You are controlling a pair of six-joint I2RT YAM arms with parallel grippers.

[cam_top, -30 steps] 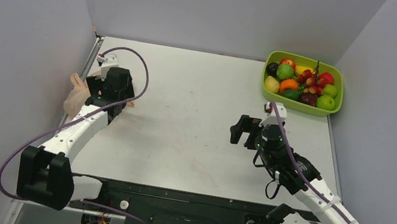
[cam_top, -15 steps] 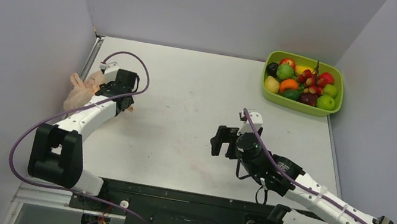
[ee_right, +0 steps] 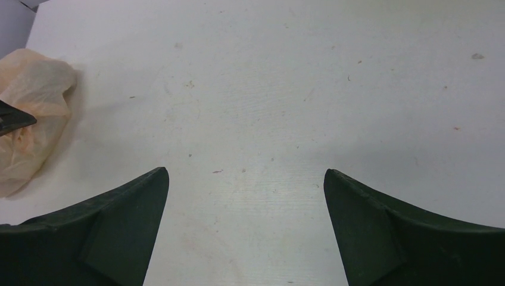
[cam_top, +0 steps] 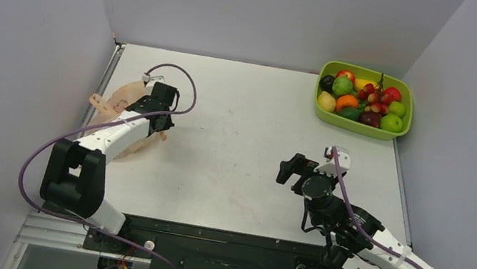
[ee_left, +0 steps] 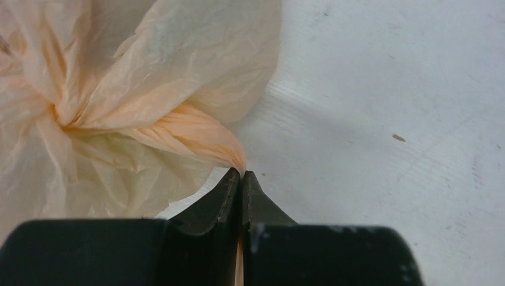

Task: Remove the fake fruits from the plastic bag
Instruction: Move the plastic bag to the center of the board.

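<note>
The peach-orange plastic bag (cam_top: 120, 97) lies crumpled at the table's left edge, partly under my left arm. My left gripper (cam_top: 162, 127) is shut on a pinched fold of the bag (ee_left: 137, 101), which fans out from the closed tips of the gripper (ee_left: 242, 173). The fake fruits (cam_top: 362, 100), red, green, yellow, orange and dark, lie heaped in the lime-green tray (cam_top: 402, 130) at the back right. No fruit shows inside the bag. My right gripper (cam_top: 289, 169) hovers open over bare table right of centre, its fingers wide apart (ee_right: 245, 173), with the bag (ee_right: 30, 113) far off to its left.
Grey walls close in the table on the left, back and right. A metal rail (cam_top: 106, 77) runs along the left edge beside the bag. Purple cables loop off both wrists.
My left gripper closed on the bag and pulled it rightward, away from the wall, so the bag spread out. My right arm swung left, then drew back towards the right.
</note>
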